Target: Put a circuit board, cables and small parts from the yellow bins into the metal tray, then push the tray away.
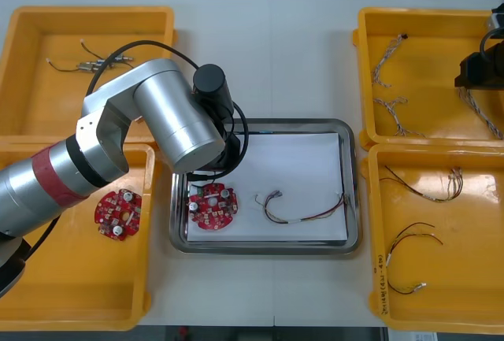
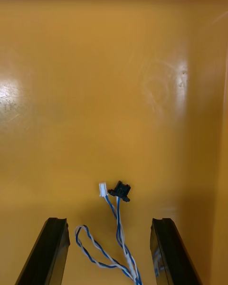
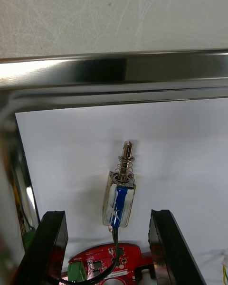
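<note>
- Left wrist view: the left gripper (image 3: 108, 214) hangs low over the metal tray (image 3: 114, 73), its fingers spread wide and clamped on nothing.
- Between the fingers, touching neither, a small metal part (image 3: 119, 197) lies on the tray's white lining (image 3: 180, 147). A black lead (image 3: 114, 247) runs from it over the round red circuit board (image 3: 107, 261) just beside it.
- Front view puts that board in the tray's near left corner, with a loose cable (image 1: 303, 216) lying apart to its right.
- The right gripper (image 2: 109, 221) hovers in the far right yellow bin (image 2: 114, 76). Its fingers are likewise apart, straddling a twisted blue and white cable (image 2: 117, 216) on the bin floor.
- Step in hand, as I judge it: the part is set down in the tray, and the cable pick is at its start.
- Next, the left arm should lift straight clear without snagging the lead. The right must descend and close squarely on the thin strands.
</note>
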Tool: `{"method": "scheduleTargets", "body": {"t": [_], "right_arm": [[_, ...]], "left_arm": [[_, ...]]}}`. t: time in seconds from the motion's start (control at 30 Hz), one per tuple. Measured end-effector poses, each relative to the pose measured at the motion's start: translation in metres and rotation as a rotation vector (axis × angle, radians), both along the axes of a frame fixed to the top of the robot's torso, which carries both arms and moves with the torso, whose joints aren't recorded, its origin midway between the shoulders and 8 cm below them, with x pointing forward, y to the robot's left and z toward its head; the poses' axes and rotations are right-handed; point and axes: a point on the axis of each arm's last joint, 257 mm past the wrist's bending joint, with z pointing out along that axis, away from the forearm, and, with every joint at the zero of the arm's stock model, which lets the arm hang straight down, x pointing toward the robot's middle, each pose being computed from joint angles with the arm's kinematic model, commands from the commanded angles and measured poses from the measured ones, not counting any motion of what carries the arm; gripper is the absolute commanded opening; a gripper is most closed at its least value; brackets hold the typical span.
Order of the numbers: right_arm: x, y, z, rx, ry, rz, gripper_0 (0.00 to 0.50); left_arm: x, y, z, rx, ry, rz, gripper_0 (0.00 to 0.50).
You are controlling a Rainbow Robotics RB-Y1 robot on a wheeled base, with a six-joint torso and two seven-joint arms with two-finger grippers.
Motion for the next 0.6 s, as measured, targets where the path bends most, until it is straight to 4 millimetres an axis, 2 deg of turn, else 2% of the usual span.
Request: {"method": "scheduleTargets", "body": {"t": [0.6], "right_arm": [[-0.002, 0.002, -0.018, 0.059, -0.018, -0.013, 0.5]], "left_arm": [[-0.001, 0.009, 0.0, -0.002, 0.015, 0.009, 0.5]]}}
